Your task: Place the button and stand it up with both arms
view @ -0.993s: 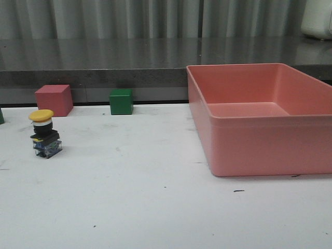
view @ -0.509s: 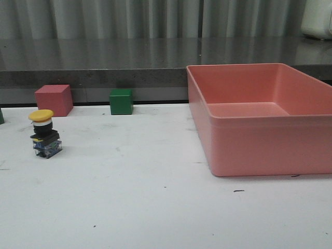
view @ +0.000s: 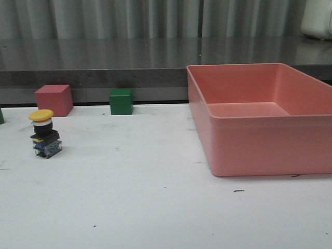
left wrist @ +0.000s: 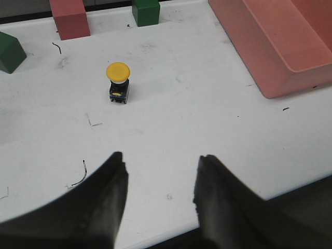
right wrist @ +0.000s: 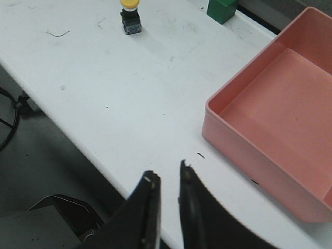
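The button [view: 44,134] stands upright on the white table at the left, yellow cap on top, black body and clear base below. It also shows in the left wrist view [left wrist: 118,83] and the right wrist view [right wrist: 130,15]. My left gripper [left wrist: 161,158] is open and empty above the table's near edge, well short of the button. My right gripper [right wrist: 168,176] has its fingers nearly together and holds nothing, over the near edge beside the pink bin, far from the button. Neither arm shows in the front view.
A large pink bin [view: 259,140] fills the right side of the table. A red cube [view: 53,100] and a green cube [view: 121,101] stand at the back edge. Another green cube [left wrist: 10,52] sits at the far left.
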`<state>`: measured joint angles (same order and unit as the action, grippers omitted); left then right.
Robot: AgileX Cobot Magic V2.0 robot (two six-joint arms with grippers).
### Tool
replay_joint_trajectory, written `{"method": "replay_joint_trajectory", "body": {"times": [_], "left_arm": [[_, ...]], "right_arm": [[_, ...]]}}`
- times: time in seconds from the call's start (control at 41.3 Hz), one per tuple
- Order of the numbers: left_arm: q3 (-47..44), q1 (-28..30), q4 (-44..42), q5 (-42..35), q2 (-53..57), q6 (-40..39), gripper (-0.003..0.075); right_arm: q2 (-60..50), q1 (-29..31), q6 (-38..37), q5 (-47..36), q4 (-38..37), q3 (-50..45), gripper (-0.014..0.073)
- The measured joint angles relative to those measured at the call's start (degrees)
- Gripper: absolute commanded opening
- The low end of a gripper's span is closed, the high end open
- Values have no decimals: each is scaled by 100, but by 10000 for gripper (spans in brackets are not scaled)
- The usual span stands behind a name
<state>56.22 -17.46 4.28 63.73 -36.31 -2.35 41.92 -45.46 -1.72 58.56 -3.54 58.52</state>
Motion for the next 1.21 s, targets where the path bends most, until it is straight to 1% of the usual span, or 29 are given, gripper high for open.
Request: {"method": "replay_joint_trajectory", "body": {"times": [0.073, 0.097, 0.121, 0.654, 0.775, 0.848, 0.896, 0.993, 1.065, 1.211], "left_arm": [[0, 0, 0, 0, 0, 0, 13], [0, 0, 0, 0, 0, 0, -8], [0, 0, 0, 0, 0, 0, -19], [0, 0, 0, 0, 0, 0, -20], [-150, 39, 0, -190, 142, 0, -20], [-377, 249, -1, -457, 364, 0, -20], [-613, 495, -47, -765, 581, 0, -20], [-1279, 911, -155, -1579, 1103, 0, -20], [-1867, 1182, -281, -2337, 1520, -9, -20], [-3167, 1376, -463, -3683, 2389, -9, -20]], "right_arm": [[0, 0, 0, 0, 0, 0, -64], [0, 0, 0, 0, 0, 0, -73], [0, 0, 0, 0, 0, 0, -64], [0, 0, -12, 0, 0, 0, -68], [0, 0, -12, -8, 0, 0, -68], [0, 0, -12, -8, 0, 0, -68], [0, 0, -12, -8, 0, 0, -68], [0, 0, -12, -8, 0, 0, -68], [0, 0, -12, -8, 0, 0, -68], [0, 0, -12, -8, 0, 0, -68]]}}
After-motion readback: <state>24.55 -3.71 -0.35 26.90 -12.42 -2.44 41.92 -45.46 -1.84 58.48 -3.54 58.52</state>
